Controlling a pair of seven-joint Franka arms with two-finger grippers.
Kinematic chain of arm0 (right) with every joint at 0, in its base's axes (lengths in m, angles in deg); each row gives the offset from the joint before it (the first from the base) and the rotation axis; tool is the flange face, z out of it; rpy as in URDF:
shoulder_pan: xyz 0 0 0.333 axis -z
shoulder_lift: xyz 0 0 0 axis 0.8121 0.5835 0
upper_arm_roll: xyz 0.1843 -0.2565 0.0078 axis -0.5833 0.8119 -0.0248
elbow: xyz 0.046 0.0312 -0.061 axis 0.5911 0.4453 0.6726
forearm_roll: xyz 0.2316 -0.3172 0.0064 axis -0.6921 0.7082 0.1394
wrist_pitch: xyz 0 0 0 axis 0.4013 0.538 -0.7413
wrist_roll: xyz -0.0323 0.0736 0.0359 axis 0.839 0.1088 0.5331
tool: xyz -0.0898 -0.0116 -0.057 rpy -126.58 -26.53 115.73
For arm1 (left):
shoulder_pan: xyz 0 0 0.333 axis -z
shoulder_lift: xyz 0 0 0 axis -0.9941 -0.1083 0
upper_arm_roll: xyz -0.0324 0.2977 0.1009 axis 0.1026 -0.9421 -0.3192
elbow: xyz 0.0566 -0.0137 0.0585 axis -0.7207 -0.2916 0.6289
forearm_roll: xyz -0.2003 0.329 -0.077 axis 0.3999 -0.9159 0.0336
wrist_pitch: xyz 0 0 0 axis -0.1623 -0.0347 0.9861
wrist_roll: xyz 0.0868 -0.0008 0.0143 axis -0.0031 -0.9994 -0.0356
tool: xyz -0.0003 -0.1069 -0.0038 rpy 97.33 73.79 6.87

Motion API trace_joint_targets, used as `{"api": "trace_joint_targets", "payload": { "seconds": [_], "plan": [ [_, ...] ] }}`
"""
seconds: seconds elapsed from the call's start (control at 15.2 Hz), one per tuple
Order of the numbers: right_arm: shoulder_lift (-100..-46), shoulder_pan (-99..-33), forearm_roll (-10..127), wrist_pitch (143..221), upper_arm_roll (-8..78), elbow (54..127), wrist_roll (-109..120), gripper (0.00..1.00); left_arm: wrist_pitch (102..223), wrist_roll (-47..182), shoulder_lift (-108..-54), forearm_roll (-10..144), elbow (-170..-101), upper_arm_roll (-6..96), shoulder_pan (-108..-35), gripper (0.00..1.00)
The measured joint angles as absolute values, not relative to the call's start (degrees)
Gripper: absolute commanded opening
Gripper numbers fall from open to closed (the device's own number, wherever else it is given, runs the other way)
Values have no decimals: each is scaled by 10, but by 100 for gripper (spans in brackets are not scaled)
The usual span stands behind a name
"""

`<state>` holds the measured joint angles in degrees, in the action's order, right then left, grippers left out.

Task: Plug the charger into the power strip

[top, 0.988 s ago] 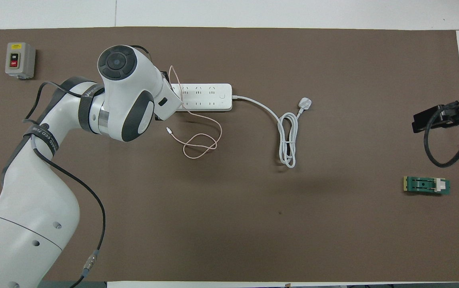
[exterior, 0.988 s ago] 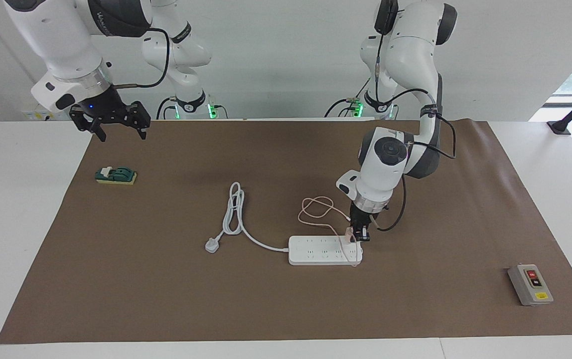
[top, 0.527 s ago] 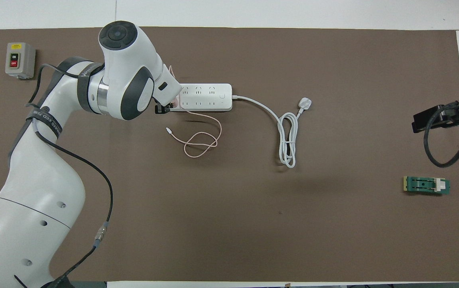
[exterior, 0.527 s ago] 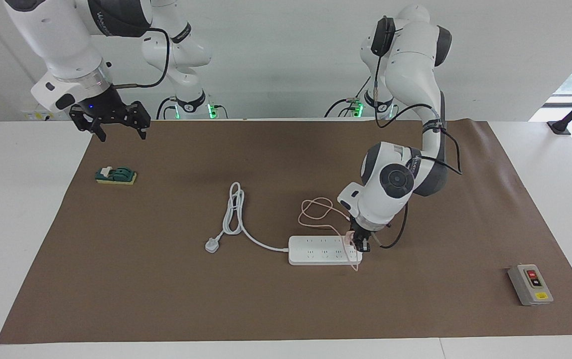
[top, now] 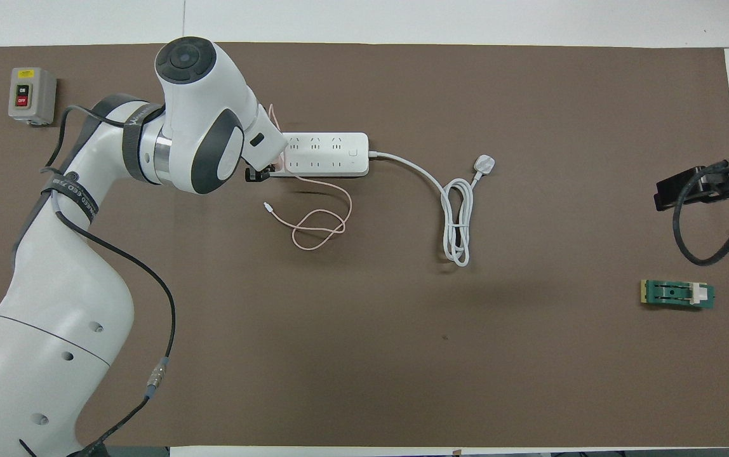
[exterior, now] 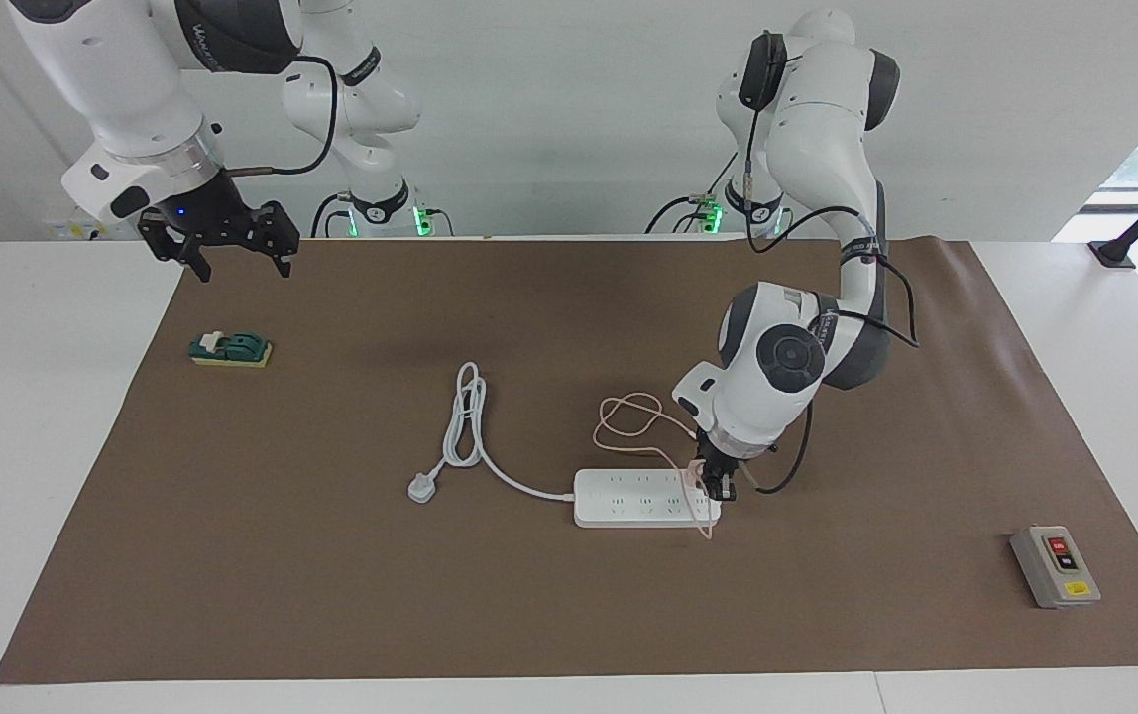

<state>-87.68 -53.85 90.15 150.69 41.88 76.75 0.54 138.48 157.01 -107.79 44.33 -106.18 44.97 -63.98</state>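
Your left arm reaches out from its base, elbow raised and forearm folded downward, so the wrist points steeply down at the end of the power strip (exterior: 646, 498) that lies toward the left arm's end of the table. The left gripper (exterior: 715, 483) sits right at that end of the strip, its fingers clamped on the charger (exterior: 697, 475), the small pink cube, which is down against the strip's top face at the row of outlets nearer the robots. You cannot tell from either view whether the prongs are seated in a socket. In the overhead view the wrist covers most of the charger (top: 277, 166); only a sliver of pink shows beside the gripper (top: 258, 172). The charger's thin pink cable (exterior: 631, 419) drapes across the strip's end and also loops on the brown mat (exterior: 331, 555) nearer the robots than the strip.

Your right arm waits, its right gripper (exterior: 232, 248) held high over the mat's edge at the right arm's end, fingers spread apart and holding nothing, with a small green switch block (exterior: 230, 349) on the mat off to one side. A grey button box (exterior: 1055, 565) rests near the mat's corner at the left arm's end
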Motion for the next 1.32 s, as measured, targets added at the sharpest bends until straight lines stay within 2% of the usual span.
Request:
{"api": "trace_joint_targets", "payload": {
  "seconds": [0.2, 0.26, 0.33, 0.4, 0.79, 1.32],
  "plan": [
    [-877, -538, 902, 1507, 419, 767, 5, 100, 1388, 1570, -1076, 443, -1065, 450, -640, 15],
    [-877, -538, 902, 1507, 419, 768, 5, 100, 1388, 1570, -1076, 443, -1065, 450, -640, 38],
    [-877, -538, 902, 1507, 419, 767, 5, 100, 1388, 1570, -1076, 443, -1065, 450, -640, 96],
    [-877, -538, 902, 1507, 419, 768, 5, 100, 1389, 1571, -1078, 444, -1065, 450, -640, 100],
    [-877, -538, 902, 1507, 419, 767, 5, 100, 1396, 1576, -1097, 452, -1045, 451, -640, 100],
    [-877, -538, 902, 1507, 419, 768, 5, 100, 1369, 1576, -1014, 471, -1037, 444, -672, 100]
  ]
}}
